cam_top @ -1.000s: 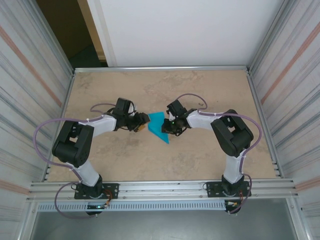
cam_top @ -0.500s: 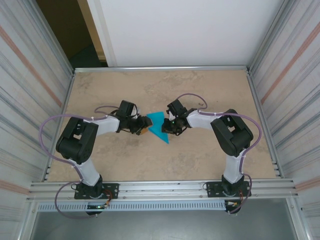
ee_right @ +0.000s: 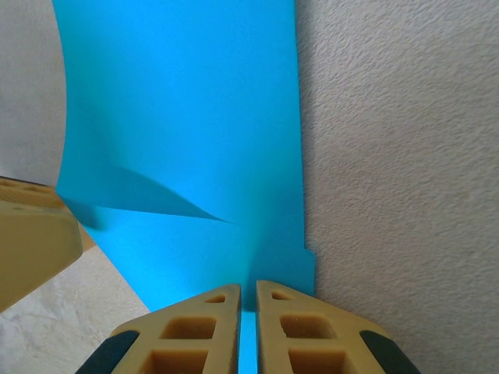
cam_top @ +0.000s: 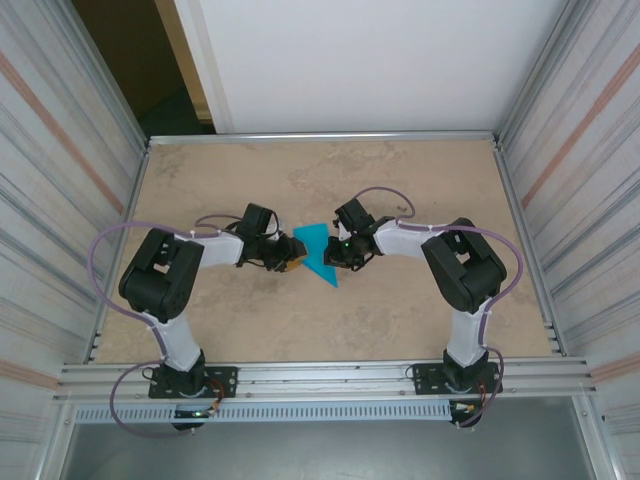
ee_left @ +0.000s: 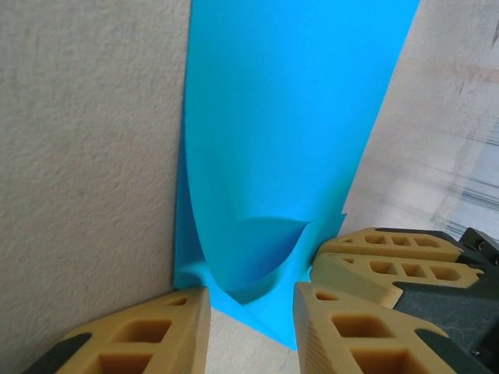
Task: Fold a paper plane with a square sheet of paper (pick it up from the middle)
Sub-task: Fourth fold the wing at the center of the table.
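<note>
The paper (cam_top: 317, 258) lies mid-surface (cam_top: 300, 330) between the two arms, as a creased, pointed shape with its tip toward the near edge. The right pincer (ee_right: 248, 300) is closed on the paper's edge, with a thin strip of teal showing between its near-touching fingers. The left pincer (ee_left: 251, 308) stands with its fingers apart at the opposite edge. A low corner of the sheet lies between them, and no finger is seen pressing on it. Near that corner the sheet has buckled upward into a soft curl, while elsewhere it lies flat. Assessment: the material is very light, thin and limp, holds a crease readily, and will crumple or tear if pinched hard or dragged. It is likely to slide on the surface unless pinned at one side. Recommended hold: a shallow pinch at an edge or along the fold line, with light pressure and the opposite edge held down.
</note>
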Controlling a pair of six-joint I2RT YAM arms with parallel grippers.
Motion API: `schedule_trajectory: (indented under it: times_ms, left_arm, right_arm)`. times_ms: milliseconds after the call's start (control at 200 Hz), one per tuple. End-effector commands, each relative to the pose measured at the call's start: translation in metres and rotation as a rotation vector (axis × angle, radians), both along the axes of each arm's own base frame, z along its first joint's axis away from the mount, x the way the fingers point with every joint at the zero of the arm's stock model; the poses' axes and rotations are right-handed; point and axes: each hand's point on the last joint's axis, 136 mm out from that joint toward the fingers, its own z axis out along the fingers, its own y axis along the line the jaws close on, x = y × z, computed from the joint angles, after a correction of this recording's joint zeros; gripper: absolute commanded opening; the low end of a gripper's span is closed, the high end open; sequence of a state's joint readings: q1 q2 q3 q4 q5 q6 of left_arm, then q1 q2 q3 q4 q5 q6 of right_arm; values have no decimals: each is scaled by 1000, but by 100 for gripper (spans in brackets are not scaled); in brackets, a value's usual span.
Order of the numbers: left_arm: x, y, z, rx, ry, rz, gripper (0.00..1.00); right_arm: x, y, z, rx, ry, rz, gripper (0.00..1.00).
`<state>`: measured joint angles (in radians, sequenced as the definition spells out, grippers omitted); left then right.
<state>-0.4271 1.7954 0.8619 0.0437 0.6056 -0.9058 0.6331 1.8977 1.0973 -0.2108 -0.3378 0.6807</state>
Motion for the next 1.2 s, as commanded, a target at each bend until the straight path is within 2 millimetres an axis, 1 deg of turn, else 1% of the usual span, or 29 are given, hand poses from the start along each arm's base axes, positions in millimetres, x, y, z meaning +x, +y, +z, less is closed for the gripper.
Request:
schedule_trajectory:
  times_ms: [0, 185, 296, 576, 817, 937, 1067, 1198]
  left_arm:
    - [4, -11, 8, -46, -25, -35, 33]
    - [7, -13, 9, -56, -30, -34, 27]
    - [6, -13, 8, -55, -30, -36, 26]
    - [9, -14, 6, -60, -28, -27, 25]
    - [11, -16, 2, -70, -12, -17, 26]
    - [11, -15, 1, -70, -6, -9, 25]
    - [12, -13, 1, -61, -7, 6, 20]
    - [13, -10, 3, -48, -13, 19, 16]
  right_arm:
    - [-4, -5, -11, -17, 37, -3, 13]
    - [-4, -5, -10, -15, 38, -4, 13]
    - [-4, -6, -10, -16, 36, -6, 13]
    - [-2, -4, -6, -4, 28, -3, 15]
    - [-3, -4, -7, -4, 32, -2, 15]
    - [-3, -5, -8, -5, 32, -3, 15]
    - [-2, -6, -4, 0, 24, -10, 17]
    - [1, -6, 7, 21, -11, -16, 21]
